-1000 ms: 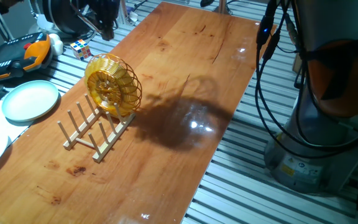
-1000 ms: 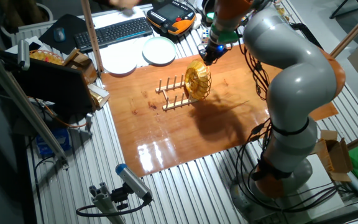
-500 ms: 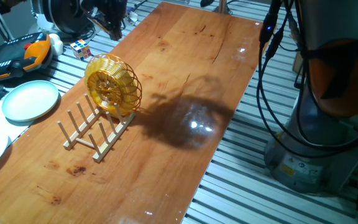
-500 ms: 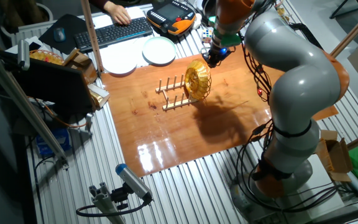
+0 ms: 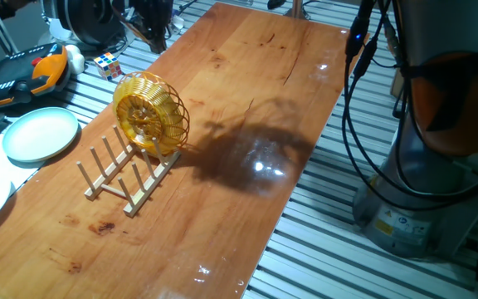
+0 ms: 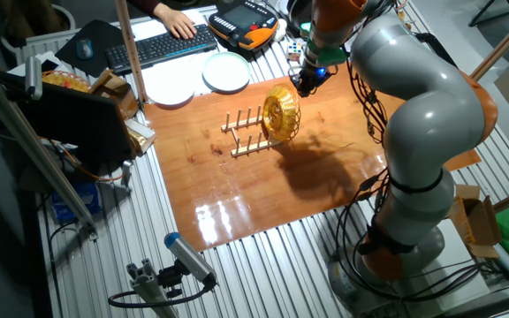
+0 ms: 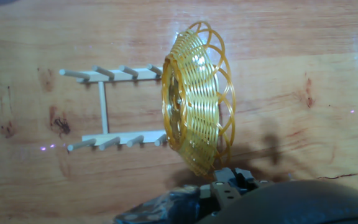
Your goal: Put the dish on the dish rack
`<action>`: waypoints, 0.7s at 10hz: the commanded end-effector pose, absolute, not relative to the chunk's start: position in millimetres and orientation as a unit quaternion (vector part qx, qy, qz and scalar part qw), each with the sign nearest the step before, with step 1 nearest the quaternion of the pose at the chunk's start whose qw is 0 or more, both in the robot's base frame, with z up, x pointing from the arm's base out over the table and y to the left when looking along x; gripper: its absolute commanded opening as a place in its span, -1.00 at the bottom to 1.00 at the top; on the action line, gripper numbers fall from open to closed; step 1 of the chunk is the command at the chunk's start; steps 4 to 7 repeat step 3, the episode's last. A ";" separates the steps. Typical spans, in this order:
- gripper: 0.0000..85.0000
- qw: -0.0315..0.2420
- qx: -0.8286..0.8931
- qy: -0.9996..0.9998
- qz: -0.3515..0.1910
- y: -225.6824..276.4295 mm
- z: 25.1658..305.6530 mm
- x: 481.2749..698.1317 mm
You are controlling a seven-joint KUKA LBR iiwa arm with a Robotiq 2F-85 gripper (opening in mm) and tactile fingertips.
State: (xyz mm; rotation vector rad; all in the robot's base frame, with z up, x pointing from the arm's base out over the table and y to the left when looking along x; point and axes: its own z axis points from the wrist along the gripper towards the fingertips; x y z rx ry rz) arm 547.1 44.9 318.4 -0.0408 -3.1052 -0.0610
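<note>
Tool [image 6: 306, 81] is hanging above the far end of the tabletop [image 5: 247, 100], at about 1 o'clock from the dish [image 6: 281, 112] in the other fixed view, and it is holding nothing. Its fingers are together.

The dish is standing on its edge at the end of the dish rack [image 5: 127, 177] nearest the tool, between the last pegs, and its open side is facing along the rails. The placing step is looking done. The next move is probably only a retreat upward, and it is asking the arm to keep clear of the scalloped rim, because a light touch could tip the dish out of the pegs.

At 9 o'clock from the rack in one fixed view, a pale plate [image 5: 40, 134] is lying off the wood. A coloured cube [image 5: 109, 65] and an orange-black pendant [image 5: 31, 73] are lying at 11 o'clock. None of these is blocking the way.
</note>
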 end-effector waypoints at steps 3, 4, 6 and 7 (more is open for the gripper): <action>-0.98 0.019 -0.014 -1.000 -0.017 43.6 318.3 545.8; -0.98 0.019 -0.014 -1.000 -0.017 43.6 318.3 545.8; -0.98 0.019 -0.014 -1.000 -0.017 43.6 318.3 545.8; -0.98 0.019 -0.014 -1.000 -0.017 43.6 318.3 545.8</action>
